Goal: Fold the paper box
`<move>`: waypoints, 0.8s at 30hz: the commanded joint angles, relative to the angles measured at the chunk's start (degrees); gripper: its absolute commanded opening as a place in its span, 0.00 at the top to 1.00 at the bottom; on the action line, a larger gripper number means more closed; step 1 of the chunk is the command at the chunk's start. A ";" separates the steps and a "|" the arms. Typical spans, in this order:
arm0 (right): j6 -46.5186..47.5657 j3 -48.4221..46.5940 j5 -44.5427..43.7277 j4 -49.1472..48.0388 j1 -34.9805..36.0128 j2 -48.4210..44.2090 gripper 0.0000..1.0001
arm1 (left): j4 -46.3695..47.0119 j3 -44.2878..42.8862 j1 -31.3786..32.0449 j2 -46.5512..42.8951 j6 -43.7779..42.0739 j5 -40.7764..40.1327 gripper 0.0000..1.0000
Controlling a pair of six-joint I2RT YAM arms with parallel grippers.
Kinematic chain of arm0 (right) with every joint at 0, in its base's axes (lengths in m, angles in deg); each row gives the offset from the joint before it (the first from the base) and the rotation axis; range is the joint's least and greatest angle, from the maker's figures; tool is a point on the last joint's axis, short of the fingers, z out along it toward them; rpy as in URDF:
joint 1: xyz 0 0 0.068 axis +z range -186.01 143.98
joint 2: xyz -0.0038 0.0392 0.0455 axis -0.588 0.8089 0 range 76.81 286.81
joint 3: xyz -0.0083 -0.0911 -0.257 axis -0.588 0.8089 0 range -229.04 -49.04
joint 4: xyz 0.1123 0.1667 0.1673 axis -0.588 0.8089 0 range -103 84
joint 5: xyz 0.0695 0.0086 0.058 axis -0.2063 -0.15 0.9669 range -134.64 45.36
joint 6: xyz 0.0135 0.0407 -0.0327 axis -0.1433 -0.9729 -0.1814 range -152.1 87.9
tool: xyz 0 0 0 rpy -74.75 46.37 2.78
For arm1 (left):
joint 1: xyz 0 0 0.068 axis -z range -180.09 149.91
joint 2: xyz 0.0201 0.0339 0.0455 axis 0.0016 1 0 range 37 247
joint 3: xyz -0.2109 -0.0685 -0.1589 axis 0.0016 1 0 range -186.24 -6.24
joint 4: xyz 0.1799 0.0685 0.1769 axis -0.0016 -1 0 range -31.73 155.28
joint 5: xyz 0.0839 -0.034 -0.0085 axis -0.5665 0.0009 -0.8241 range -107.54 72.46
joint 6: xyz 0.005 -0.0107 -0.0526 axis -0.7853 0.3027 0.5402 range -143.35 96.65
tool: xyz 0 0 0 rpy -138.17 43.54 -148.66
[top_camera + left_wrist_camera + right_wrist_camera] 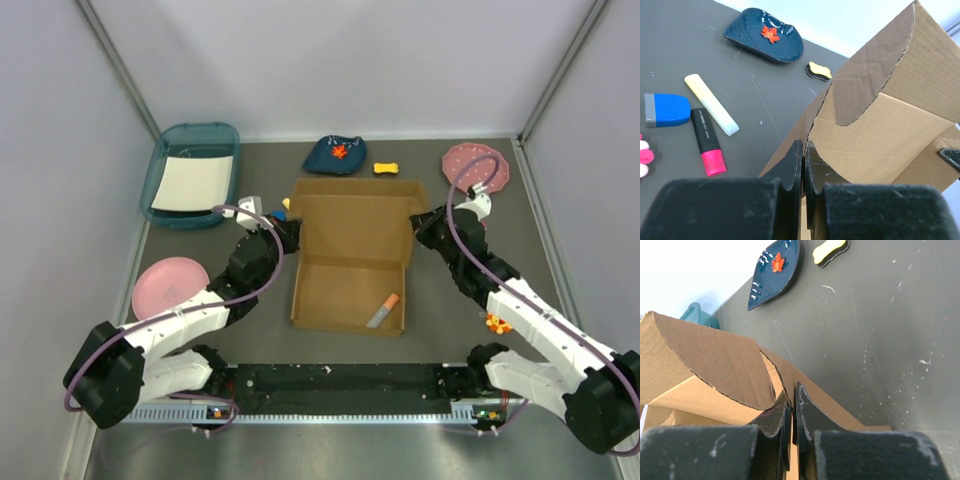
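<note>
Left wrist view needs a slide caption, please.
Left fingers pinching the paper box wall, pink marker and blue dish beyond.

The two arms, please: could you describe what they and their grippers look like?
Both the left arm and right arm have white links, black joints and a looping purple cable. The left gripper and right gripper have flat black fingers.

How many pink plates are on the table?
2. A plain pink plate lies left of the paper box. A speckled pink plate lies at the table's far right corner. I see no others.
</note>
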 commanded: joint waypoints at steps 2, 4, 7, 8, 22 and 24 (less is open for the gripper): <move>-4.99 3.10 -2.52 4.00 6.78 0.86 1.00 | 0.75 2.03 2.02 -0.46 2.71 -1.40 1.00; -5.08 4.32 -4.54 4.00 9.23 0.86 1.00 | 1.27 2.91 2.19 -0.90 2.80 -1.57 1.00; -5.69 6.69 -7.44 3.30 12.49 0.51 1.00 | 2.32 4.31 2.72 -1.87 3.15 -1.57 1.00; -6.04 7.49 -7.80 2.08 13.37 0.42 1.00 | 2.41 4.75 2.90 -2.13 3.33 -1.49 1.00; -10.87 20.24 -15.35 0.04 23.92 -1.25 1.00 | 4.35 15.21 3.69 -8.28 5.87 -0.52 1.00; -12.19 21.29 -16.15 0.57 25.94 -1.34 1.00 | 4.26 16.61 3.95 -8.99 6.31 -0.34 1.00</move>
